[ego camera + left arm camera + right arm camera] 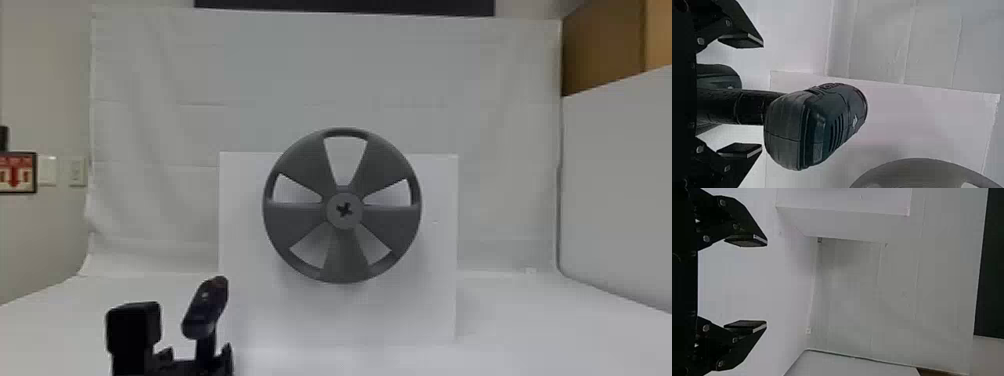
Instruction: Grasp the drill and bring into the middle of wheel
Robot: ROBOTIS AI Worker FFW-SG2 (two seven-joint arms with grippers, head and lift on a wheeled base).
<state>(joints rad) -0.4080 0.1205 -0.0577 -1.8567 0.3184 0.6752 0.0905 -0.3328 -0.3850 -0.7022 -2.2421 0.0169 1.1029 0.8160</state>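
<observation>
Low on the left in the head view, my left gripper (pixel 197 353) stands open around the handle of the black drill (pixel 206 306). The left wrist view has the open left gripper (pixel 762 96) too, its fingers apart on either side of the handle, with gaps between. The drill (pixel 815 127) has its rounded body beyond the fingertips. Mounted upright at the centre is the grey wheel (pixel 300 221), to the right of the drill and higher; part of this wheel (pixel 922 168) shows in the left wrist view. My right gripper (pixel 766 283) is open, holding nothing.
A white panel (pixel 435 300) stands behind the wheel on a white surface (pixel 530 325). White cloth (pixel 450 75) hangs at the back. A white side wall (pixel 620 190) bounds the right, with brown boards (pixel 602 47) above it.
</observation>
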